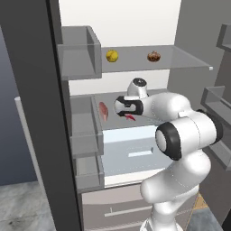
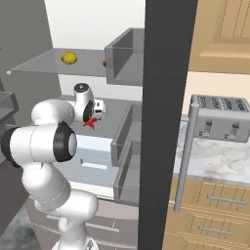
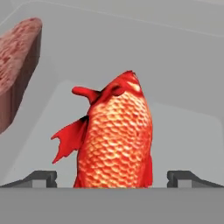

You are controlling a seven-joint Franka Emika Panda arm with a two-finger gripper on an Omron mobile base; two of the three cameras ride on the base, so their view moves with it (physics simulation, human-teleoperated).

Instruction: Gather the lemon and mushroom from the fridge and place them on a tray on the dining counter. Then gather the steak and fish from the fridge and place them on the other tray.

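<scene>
Hand view first: I see the fish filling the middle, bright orange-red and scaly, lying on the grey shelf of the fridge. My hand is spread wide open, one dark fingertip to each side of the fish, and I cannot see either one touching it. Up in the left corner of that view lies the steak, a reddish-brown slab, apart from the fish.

From the left base view I have the arm reaching into the open fridge, with the hand over the middle shelf. The steak shows as a pink slab just left of the hand, and a bit of red fish peeks out beneath it. On the glass shelf above sit the lemon and, well to its right, the mushroom.

In the right base view I see the lemon on that upper shelf and a toaster on the marble surface beyond the door.
</scene>
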